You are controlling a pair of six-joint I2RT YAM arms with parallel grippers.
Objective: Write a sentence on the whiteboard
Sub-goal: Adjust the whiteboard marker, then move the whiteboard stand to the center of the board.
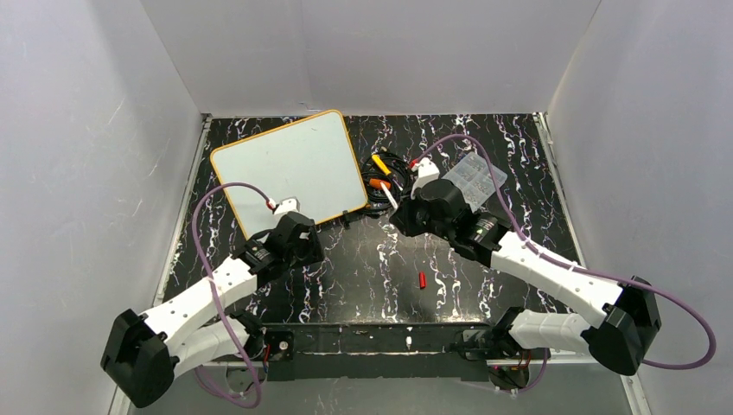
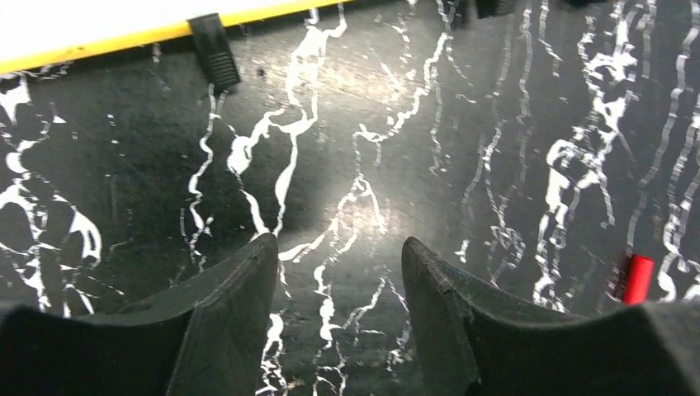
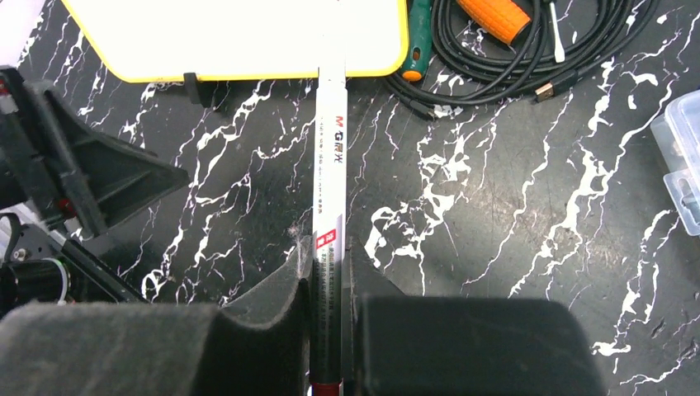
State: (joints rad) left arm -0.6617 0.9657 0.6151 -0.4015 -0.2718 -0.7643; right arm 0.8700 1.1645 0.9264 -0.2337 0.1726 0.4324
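Now right pincer (image 3: 328,257) clamps marker (image 3: 330,148), axis toward whiteboard (image 3: 248,33), tip seemingly at rim.

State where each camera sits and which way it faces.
Top external: above and behind the bases, looking down on the table, whiteboard, left arm and right arm.
Left wrist: low over the table, facing the whiteboard's yellow rim; the open left tool shows.
Right wrist: looks along the marker pinched in the right tool, toward the whiteboard's edge.
Shared: the whiteboard in all three; the red cap in top and left wrist views.
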